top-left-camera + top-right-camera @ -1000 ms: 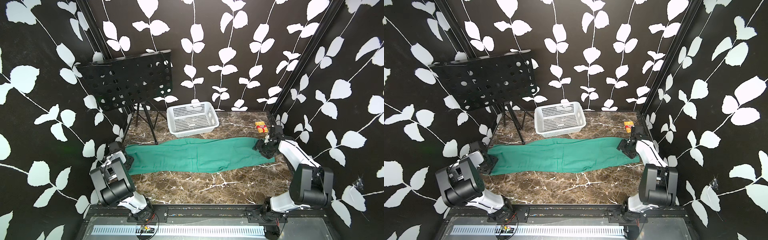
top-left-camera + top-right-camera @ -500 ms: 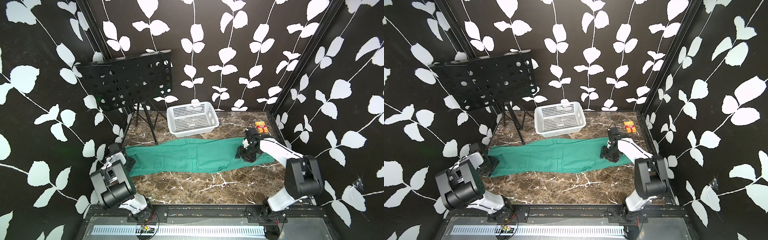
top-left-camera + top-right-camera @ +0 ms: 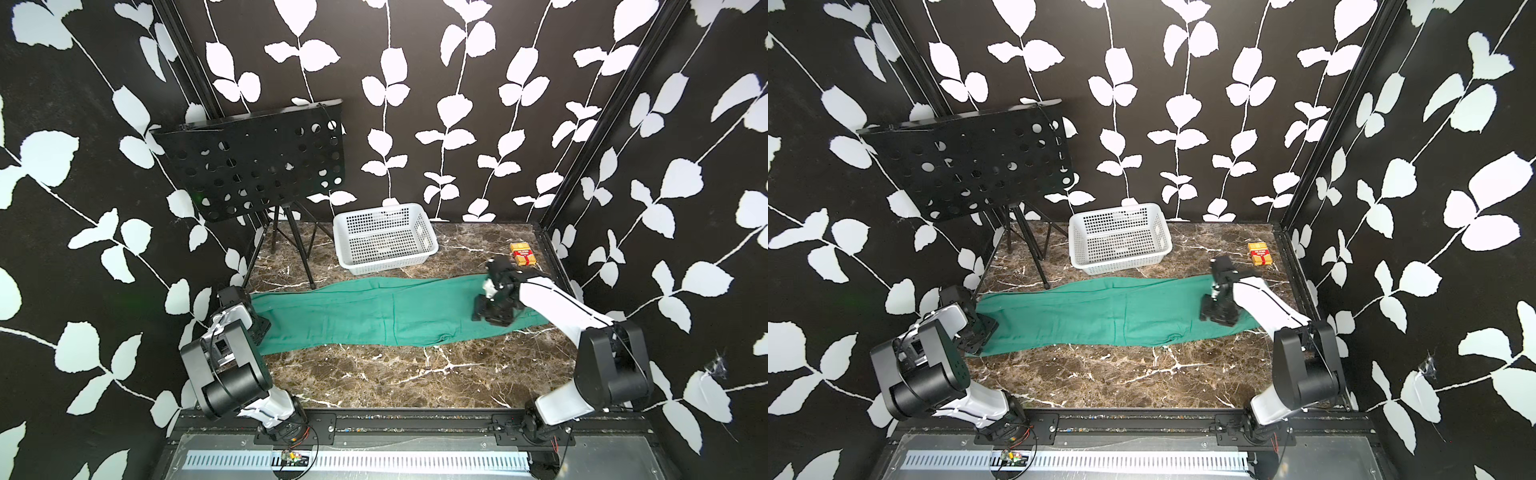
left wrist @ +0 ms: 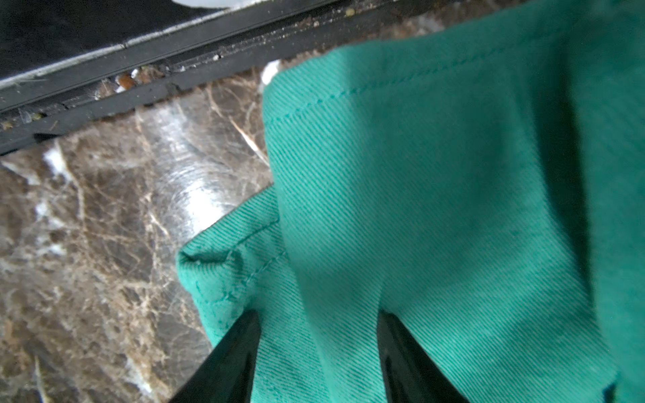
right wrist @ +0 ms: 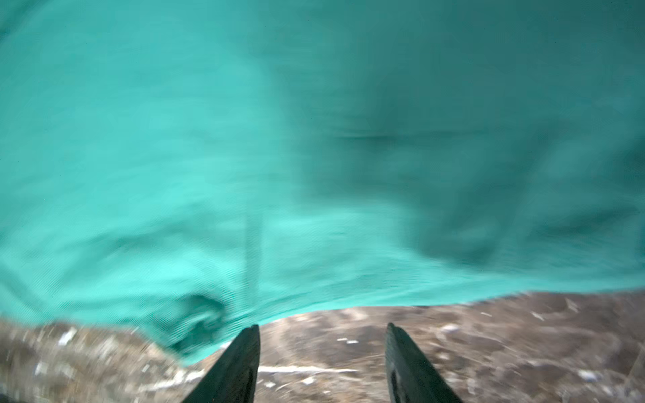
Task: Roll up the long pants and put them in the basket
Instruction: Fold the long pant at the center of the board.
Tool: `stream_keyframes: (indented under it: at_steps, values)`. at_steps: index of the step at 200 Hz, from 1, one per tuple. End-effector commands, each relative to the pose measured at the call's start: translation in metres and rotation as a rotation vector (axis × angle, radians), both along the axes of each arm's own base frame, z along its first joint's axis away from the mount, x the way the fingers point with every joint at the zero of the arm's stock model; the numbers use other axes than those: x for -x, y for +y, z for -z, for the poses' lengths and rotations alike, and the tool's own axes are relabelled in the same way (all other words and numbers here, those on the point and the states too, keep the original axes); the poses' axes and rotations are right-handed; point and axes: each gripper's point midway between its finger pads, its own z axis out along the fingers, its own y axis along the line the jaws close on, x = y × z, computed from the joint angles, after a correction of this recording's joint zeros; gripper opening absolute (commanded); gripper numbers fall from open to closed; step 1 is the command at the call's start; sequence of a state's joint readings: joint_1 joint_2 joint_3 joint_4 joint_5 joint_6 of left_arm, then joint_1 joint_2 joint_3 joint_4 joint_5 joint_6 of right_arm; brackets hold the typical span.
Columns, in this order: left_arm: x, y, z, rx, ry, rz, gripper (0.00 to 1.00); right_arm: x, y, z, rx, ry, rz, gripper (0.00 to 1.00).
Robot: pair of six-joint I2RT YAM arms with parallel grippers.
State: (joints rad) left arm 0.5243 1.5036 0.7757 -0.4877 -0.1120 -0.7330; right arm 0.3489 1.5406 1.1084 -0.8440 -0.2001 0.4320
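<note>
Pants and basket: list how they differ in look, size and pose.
The pants are soft teal-green cloth; the basket is white plastic mesh. The pants lie flat, stretched sideways across the table; the basket stands upright behind them, toward the back wall. The pants are far longer than the basket. Both rest on the marble table.

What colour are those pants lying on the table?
The long pants are plain teal-green, stitching included; the left wrist view shows it best.
</note>
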Motion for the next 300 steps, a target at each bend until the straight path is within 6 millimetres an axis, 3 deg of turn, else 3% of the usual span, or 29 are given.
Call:
stream_keyframes:
  at_steps: [1,16,44,86,111,140,170,225,235,242,258,277,300]
  values:
    - [0.019,-0.012,0.011,0.043,0.066,-0.003,0.58,0.021,0.045,-0.007,-0.014,0.025,-0.253,0.55]
    - [0.019,-0.012,0.012,0.047,0.065,-0.006,0.58,0.031,0.063,0.002,0.026,0.057,-0.339,0.52]
    - [0.019,-0.014,0.012,0.055,0.062,-0.012,0.58,0.038,0.08,0.01,0.081,0.055,-0.401,0.47]
    - [0.019,-0.015,0.013,0.062,0.049,-0.026,0.58,0.046,0.066,0.034,0.231,0.112,-0.434,0.47]
    - [0.019,-0.015,0.013,0.062,0.05,-0.027,0.58,0.056,0.063,0.043,0.241,0.148,-0.437,0.3]
    - [0.018,-0.014,0.012,0.062,0.052,-0.028,0.58,0.072,0.057,0.052,0.228,0.184,-0.423,0.0]
    - [0.018,-0.014,0.012,0.06,0.054,-0.03,0.58,0.086,0.053,0.054,0.2,0.203,-0.394,0.0]
    - [0.021,-0.015,0.015,0.068,0.066,-0.033,0.58,0.129,0.033,0.068,0.187,0.306,-0.356,0.0]
    - [0.021,-0.016,0.016,0.07,0.066,-0.033,0.58,0.129,0.033,0.068,0.196,0.315,-0.349,0.25]
    - [0.021,-0.016,0.016,0.073,0.066,-0.032,0.58,0.124,0.034,0.065,0.201,0.302,-0.344,0.34]
    - [0.023,-0.016,0.014,0.071,0.072,-0.039,0.58,0.103,0.045,0.044,0.178,0.206,-0.334,0.45]
    - [0.029,-0.015,0.004,0.05,0.08,-0.054,0.58,0.067,0.066,-0.003,0.097,-0.016,-0.341,0.58]
    - [0.05,-0.013,-0.013,0.0,0.125,-0.106,0.59,0.034,0.073,-0.019,0.101,-0.161,-0.308,0.61]
